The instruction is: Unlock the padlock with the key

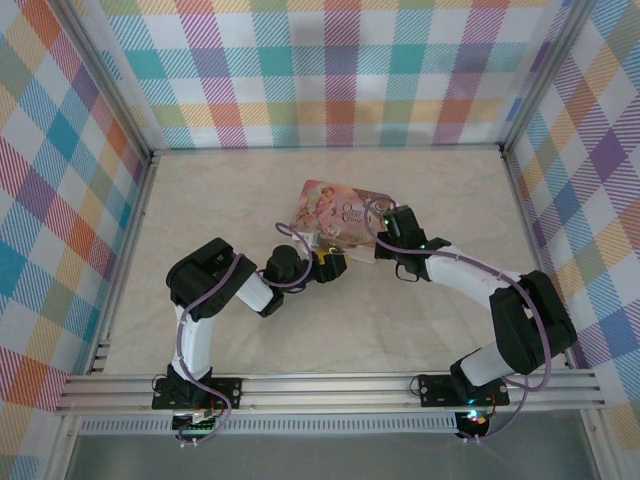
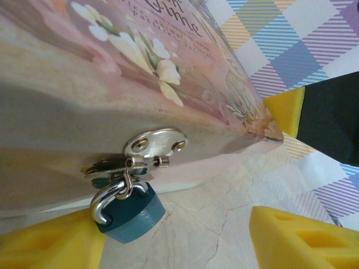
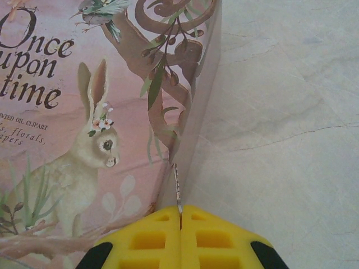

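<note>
The padlock (image 2: pixel 133 214) is hung from the hasp (image 2: pixel 154 143) on the pink tin's (image 2: pixel 112 84) front wall. The shackle is looped up through it and the dark blue body is pointed down at the desk (image 3: pixel 280 112), tilted a bit. It's flanked by the left claw (image 2: pixel 174 238), spread wide with nothing gripped. The key (image 3: pixel 178 185) is pinched in the closed right claw (image 3: pixel 180 216) by the tin's corner. It's seen edge-on, with its long axis straight out from the fingertips and its tip aimed at the tin's edge.
</note>
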Robot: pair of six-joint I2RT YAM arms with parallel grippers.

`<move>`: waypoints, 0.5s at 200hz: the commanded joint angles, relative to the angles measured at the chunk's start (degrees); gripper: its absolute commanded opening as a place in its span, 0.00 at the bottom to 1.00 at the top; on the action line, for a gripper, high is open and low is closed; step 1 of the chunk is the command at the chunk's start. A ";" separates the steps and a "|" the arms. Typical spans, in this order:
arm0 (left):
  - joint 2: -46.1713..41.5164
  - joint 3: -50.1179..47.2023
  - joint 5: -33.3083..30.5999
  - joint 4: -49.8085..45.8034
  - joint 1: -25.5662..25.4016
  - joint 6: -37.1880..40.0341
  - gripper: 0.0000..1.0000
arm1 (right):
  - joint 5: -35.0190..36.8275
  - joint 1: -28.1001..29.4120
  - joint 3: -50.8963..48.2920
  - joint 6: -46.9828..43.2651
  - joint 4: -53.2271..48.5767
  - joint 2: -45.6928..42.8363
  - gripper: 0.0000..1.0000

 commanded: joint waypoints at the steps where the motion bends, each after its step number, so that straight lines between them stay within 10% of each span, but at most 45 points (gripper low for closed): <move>1: 0.07 -0.57 2.28 6.10 0.21 -0.76 0.65 | -0.54 0.58 0.55 -0.02 0.87 -0.11 0.00; 100: 0.05 -2.78 1.95 9.93 0.39 -2.99 0.60 | -0.36 0.59 0.37 -0.09 0.47 -0.81 0.00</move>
